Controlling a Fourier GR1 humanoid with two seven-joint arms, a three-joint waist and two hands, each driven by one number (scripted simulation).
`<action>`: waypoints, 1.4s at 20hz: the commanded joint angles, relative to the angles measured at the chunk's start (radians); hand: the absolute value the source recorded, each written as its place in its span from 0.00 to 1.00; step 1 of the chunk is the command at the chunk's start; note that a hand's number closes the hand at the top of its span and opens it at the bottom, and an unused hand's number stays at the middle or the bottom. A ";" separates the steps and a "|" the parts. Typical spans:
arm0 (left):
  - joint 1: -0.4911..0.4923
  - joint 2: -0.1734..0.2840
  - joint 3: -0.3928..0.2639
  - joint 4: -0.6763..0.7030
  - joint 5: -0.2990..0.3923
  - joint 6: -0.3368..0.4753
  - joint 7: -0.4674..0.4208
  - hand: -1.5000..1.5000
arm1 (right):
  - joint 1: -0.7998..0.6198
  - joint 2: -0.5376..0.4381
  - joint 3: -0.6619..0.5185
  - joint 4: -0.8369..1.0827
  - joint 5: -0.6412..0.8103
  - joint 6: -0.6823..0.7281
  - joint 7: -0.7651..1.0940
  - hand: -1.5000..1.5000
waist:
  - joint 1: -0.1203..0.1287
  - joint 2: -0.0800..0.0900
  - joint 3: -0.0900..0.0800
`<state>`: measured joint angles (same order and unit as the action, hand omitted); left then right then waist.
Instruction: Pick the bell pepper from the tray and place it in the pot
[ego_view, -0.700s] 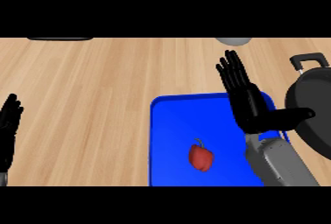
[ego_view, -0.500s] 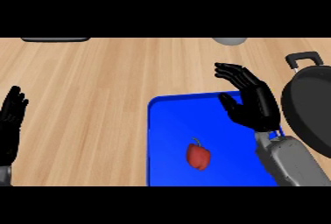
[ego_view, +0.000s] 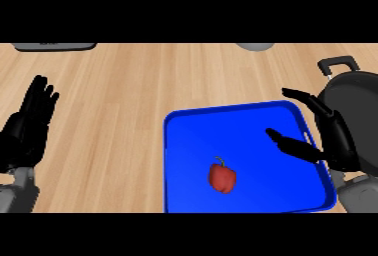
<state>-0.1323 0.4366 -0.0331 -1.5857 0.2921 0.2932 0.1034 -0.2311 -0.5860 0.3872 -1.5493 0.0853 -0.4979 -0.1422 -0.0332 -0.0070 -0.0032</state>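
Pale wood-grain worktop (ego_view: 133, 90) fills the frame, with a blue tray (ego_view: 214, 130) lying in the lower right part of it. On the tray, below its centre and a little left, sits the red bell pepper (ego_view: 222, 178), its green stem pointing toward the top of the frame; nothing touches it.

At the right edge of the frame stands the dark pot (ego_view: 354, 100), its handle toward the upper right corner, just beside the tray's right rim.

Over that right rim hangs the right robot hand (ego_view: 336, 145). It is open: the fingers reach up and to the left, toward the tray's far edge, and the thumb stretches left over the blue surface, well apart from the pepper. It holds nothing.

Along the left edge of the frame the left robot hand (ego_view: 29, 125) rests open with fingers pointing up, over bare wood, well apart from the tray.

At the top edge, a grey flat object (ego_view: 55, 46) shows in the upper left and a pale grey rounded object (ego_view: 255, 46) near the upper middle; both are cut off.
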 joint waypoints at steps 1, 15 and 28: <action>-0.011 -0.036 -0.018 -0.017 -0.007 -0.014 0.015 0.50 | 0.063 -0.021 0.011 -0.130 0.108 -0.035 0.004 0.00 | 0.023 0.004 0.003; -0.048 -0.039 -0.012 -0.030 -0.008 -0.021 0.067 0.50 | -0.049 -0.277 0.233 -0.512 0.221 0.497 0.785 0.00 | 0.051 0.005 -0.003; -0.033 -0.093 -0.043 -0.084 -0.084 0.017 0.103 0.50 | -0.297 0.176 0.397 -0.364 0.243 0.764 1.274 0.00 | 0.042 0.006 0.003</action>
<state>-0.1962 0.3653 -0.0597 -1.6218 0.2368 0.2938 0.1845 -0.4998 -0.5196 0.7822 -1.9702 0.3005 0.2059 1.0266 0.0153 -0.0006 -0.0022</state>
